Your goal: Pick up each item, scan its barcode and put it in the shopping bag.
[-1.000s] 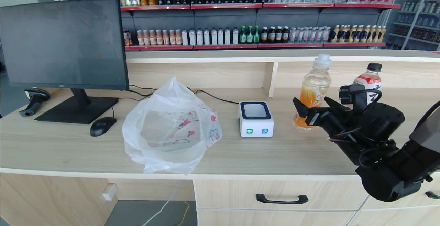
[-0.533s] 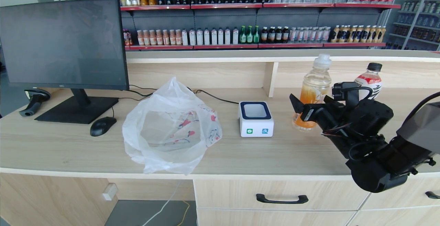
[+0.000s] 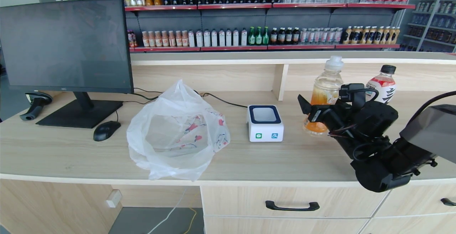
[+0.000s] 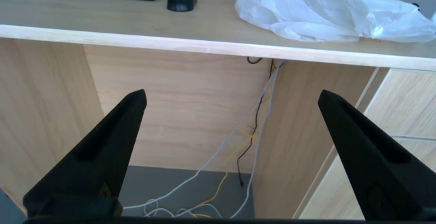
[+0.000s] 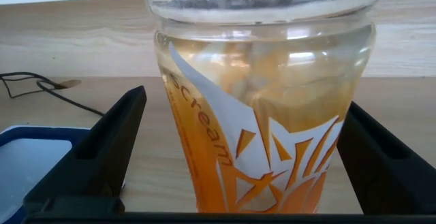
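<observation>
**A:** The counter [image 3: 285,155] across the middle of the frame looks like pale wood-grain laminate, matt and smooth.

**B:** The shopping bag [image 3: 178,130], left of centre, is thin translucent plastic, crinkled, with a soft sheen (its red print shows through the film).

**A:** The scanner [image 3: 265,123] at centre is glossy white plastic, and its top window is smooth and reflective.

**B:** The bottle [image 3: 326,84] on the right is clear, shiny plastic with a printed film label. The right gripper [image 5: 245,101] looks like matt black plastic.
</observation>
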Tool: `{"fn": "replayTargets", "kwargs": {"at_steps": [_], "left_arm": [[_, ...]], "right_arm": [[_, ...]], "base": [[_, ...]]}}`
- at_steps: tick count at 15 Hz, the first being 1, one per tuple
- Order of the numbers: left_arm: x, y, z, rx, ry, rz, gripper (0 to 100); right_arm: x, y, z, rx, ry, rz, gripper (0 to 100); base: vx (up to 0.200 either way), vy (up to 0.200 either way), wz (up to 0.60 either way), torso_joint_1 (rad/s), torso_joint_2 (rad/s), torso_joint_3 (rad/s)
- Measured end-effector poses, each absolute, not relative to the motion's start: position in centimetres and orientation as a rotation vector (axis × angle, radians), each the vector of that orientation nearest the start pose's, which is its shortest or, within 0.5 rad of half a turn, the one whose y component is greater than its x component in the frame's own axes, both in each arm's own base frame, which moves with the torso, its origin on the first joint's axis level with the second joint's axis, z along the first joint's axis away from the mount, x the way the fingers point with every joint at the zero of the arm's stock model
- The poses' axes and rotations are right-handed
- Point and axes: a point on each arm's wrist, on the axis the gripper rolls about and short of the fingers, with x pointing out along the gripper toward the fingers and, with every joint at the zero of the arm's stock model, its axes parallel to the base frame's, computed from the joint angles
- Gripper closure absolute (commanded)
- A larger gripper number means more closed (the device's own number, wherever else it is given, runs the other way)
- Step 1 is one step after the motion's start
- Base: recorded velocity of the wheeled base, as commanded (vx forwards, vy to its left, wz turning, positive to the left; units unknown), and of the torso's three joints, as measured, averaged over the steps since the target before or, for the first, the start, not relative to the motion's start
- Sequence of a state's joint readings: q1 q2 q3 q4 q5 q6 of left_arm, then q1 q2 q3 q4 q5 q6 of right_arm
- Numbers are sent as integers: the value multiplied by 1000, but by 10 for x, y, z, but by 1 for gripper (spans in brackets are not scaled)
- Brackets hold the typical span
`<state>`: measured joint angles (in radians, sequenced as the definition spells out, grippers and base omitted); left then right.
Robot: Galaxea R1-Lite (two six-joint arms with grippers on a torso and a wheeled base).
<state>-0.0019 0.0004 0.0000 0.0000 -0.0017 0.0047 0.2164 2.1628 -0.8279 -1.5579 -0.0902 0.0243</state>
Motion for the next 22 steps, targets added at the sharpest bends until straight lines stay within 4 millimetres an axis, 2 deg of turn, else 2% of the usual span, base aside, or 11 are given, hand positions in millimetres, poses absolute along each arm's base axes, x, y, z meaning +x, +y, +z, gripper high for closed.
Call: {"fn": "replayTargets", "kwargs": {"at_steps": [6, 17, 18, 22], "left_arm": [[-23, 0, 75, 5, 0, -3, 0], [-23, 0, 75, 5, 0, -3, 0], [-23, 0, 76, 5, 0, -3, 0], [-23, 0, 75, 5, 0, -4, 0]], "right_arm": [[380, 81, 120, 46, -237, 126, 0], [381, 79, 120, 51, -236, 119, 0], [381, 79, 120, 52, -235, 118, 100], [381, 76, 121, 67, -237, 112, 100]], "base": [[0, 0, 0, 0, 0, 0], [0, 0, 0, 0, 0, 0], [0, 0, 0, 0, 0, 0], [0, 0, 0, 0, 0, 0]]}}
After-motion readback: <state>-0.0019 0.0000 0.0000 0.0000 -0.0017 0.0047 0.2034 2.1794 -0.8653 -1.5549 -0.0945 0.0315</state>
